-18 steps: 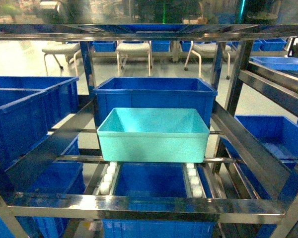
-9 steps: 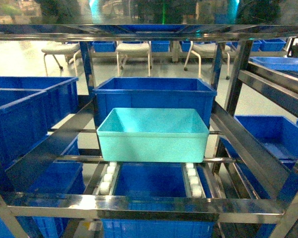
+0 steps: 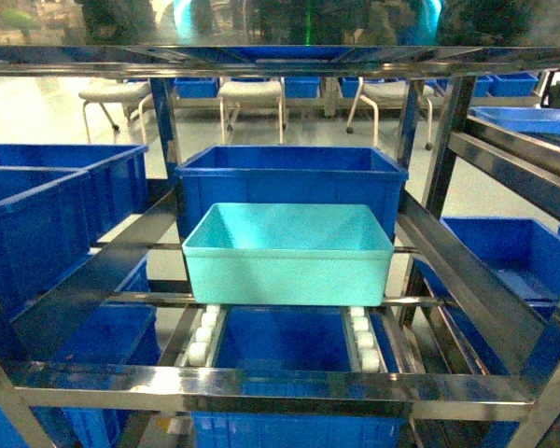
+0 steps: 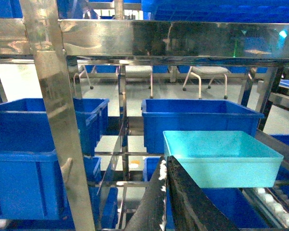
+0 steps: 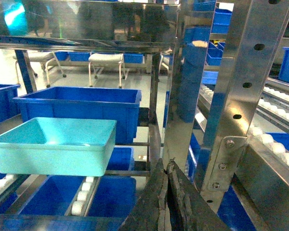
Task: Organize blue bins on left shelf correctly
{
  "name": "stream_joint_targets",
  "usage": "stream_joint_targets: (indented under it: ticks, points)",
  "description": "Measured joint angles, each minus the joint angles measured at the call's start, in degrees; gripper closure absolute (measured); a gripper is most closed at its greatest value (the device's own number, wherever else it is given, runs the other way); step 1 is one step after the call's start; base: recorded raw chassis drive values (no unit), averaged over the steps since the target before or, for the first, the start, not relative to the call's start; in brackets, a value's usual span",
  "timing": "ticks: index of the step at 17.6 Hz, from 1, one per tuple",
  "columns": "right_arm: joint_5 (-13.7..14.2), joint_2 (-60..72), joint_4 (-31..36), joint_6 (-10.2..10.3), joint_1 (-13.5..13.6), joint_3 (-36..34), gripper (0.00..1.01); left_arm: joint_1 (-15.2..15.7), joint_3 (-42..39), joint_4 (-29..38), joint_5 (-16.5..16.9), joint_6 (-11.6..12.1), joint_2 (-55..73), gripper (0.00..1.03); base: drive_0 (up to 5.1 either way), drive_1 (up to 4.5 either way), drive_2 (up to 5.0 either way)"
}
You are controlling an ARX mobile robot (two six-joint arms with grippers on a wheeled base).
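Turquoise bin [image 3: 287, 252] resting on roller tracks [image 3: 202, 336] of left shelf [image 3: 261, 387], nearer than royal-blue crate [image 3: 289, 177], ready for sliding. Left gripper [image 4: 164, 185], right gripper [image 5: 166, 180]: pressed closed, empty, parked near.

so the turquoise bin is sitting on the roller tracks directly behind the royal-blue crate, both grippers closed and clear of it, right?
Not quite: the turquoise bin sits in front of the royal-blue crate, nearer the robot, as the head view shows. It does rest on the roller tracks, and the left gripper and right gripper are shut and clear of it.
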Motion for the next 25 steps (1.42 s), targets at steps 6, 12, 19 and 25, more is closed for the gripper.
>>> stream_joint_targets:
  ticks: [6, 12, 19, 25]
  points:
    - [0.00, -13.25, -12.55, 0.00, 0.00, -0.02, 0.99, 0.02, 0.00, -9.86, 0.00, -0.02, -9.81, 1.01, 0.0, 0.00, 0.0]
    - [0.00, -17.44, -16.63, 0.00, 0.00, -0.02, 0.99, 0.02, 0.00, -12.81, 0.00, -0.02, -12.72, 1.01, 0.0, 0.00, 0.0]
    - [-0.04, -28.74, -31.15, 0.00, 0.00, 0.02, 0.99, 0.02, 0.02, -22.97, -0.02, 0.00, -22.14, 1.01, 0.0, 0.00, 0.0]
    - [-0.04, -31.41, -31.23, 0.00, 0.00, 0.04, 0.99, 0.02, 0.02, -23.23, -0.02, 0.00, -22.14, 1.01, 0.0, 0.00, 0.0]
